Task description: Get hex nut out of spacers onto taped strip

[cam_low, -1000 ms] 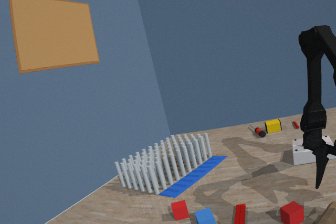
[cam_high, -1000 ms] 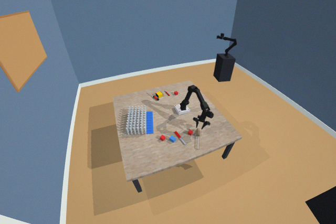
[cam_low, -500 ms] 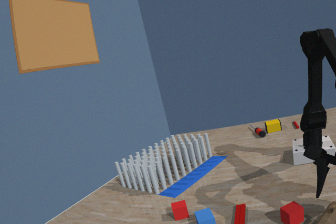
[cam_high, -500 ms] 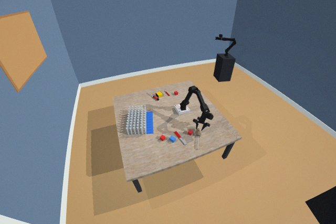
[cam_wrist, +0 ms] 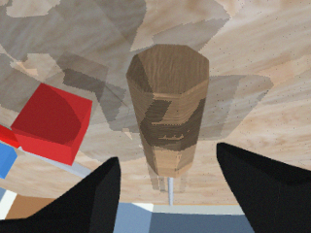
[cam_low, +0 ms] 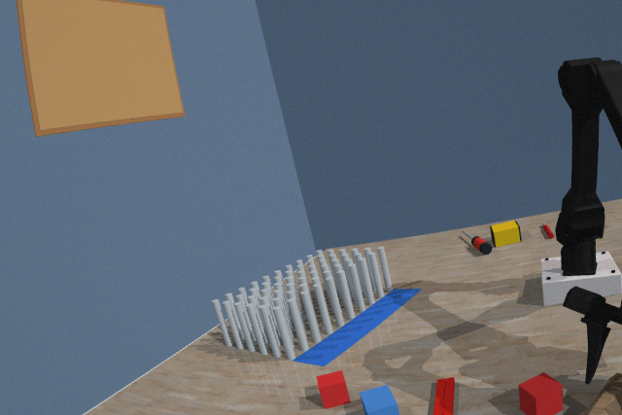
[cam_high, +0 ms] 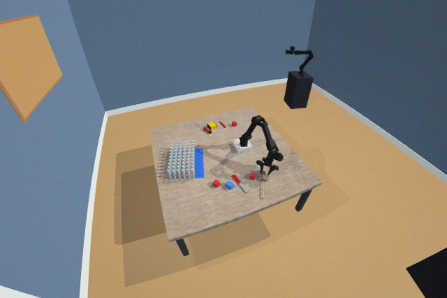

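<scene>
A wooden-handled tool [cam_high: 263,176] [cam_low: 608,394] [cam_wrist: 167,112] with a thin metal shaft lies on the table near the right front. My gripper [cam_high: 264,171] [cam_low: 596,372] [cam_wrist: 168,156] is lowered over its handle, with the fingers partly open on either side and not touching it. The grey spacers [cam_high: 180,159] [cam_low: 301,299] stand upright in a grid at the left. The blue taped strip [cam_high: 198,162] [cam_low: 362,328] lies along their front. The nut is hidden among the spacers.
A red cube [cam_high: 253,176] [cam_low: 539,394] [cam_wrist: 51,123] sits just left of the handle. A red-handled tool [cam_high: 238,181] [cam_low: 444,395], a blue cube [cam_high: 229,184] [cam_low: 379,398] and a red block [cam_high: 216,183] [cam_low: 332,389] lie further left. A yellow block [cam_high: 211,125] [cam_low: 504,232] and a screwdriver [cam_high: 206,129] [cam_low: 479,243] lie at the back.
</scene>
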You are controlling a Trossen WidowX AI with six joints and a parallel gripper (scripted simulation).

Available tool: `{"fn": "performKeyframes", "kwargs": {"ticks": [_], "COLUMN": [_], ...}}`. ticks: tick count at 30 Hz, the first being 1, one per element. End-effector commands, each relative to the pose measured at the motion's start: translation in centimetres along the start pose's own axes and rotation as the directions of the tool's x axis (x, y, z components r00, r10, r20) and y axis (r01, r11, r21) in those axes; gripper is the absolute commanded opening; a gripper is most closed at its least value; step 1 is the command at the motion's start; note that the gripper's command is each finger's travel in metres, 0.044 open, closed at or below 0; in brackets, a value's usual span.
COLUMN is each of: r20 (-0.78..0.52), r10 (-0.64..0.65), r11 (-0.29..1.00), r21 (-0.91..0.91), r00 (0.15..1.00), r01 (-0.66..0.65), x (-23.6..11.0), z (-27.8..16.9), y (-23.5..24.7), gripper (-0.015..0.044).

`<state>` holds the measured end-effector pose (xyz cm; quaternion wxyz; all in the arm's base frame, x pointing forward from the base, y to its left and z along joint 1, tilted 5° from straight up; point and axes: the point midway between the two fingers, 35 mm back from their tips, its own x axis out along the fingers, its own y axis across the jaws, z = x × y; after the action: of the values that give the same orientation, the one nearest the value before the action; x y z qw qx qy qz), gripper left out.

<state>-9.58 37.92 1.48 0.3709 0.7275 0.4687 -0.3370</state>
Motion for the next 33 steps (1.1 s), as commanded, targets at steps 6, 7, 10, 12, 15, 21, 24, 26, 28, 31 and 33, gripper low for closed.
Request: {"fn": "performKeyframes", "kwargs": {"ticks": [6, 7, 10, 12, 15, 21, 24, 26, 28, 31, 33], "r20": [0.002, 0.002, 0.002, 0.002, 0.002, 0.002, 0.002, 0.002, 0.002, 0.001, 0.001], "r10": [0.005, 0.005, 0.005, 0.005, 0.005, 0.005, 0.004, 0.004, 0.004, 0.004, 0.004], "r11": [1.0, 1.0, 1.0, 1.0, 1.0, 1.0, 1.0, 1.0, 1.0, 1.0, 1.0], "r21": [0.001, 0.001, 0.001, 0.001, 0.001, 0.001, 0.001, 0.001, 0.001, 0.0, 0.0], "r00": [1.0, 1.0, 1.0, 1.0, 1.0, 1.0, 1.0, 1.0, 1.0, 1.0, 1.0], "r01": [-0.005, -0.005, -0.005, -0.005, -0.005, -0.005, -0.004, -0.004, -0.004, -0.004, -0.004], "x": [1.3, 1.4, 1.7, 1.7, 1.7, 1.7, 1.4, 0.6, -0.4, -1.9, -2.9], "z": [1.1, 1.2, 1.4, 1.4, 1.4, 1.4, 1.1, 0.2, -0.7, -2.0, -2.9], "y": [-0.3, -0.3, -0.4, -0.4, -0.4, -0.4, -0.4, -0.3, -0.1, 0.2, 0.5], "gripper": [0.028, 0.028, 0.028, 0.0254, 0.0175, 0.0135, 0.0076, 0.0023, 0.0, 0.0, 0.0]}}
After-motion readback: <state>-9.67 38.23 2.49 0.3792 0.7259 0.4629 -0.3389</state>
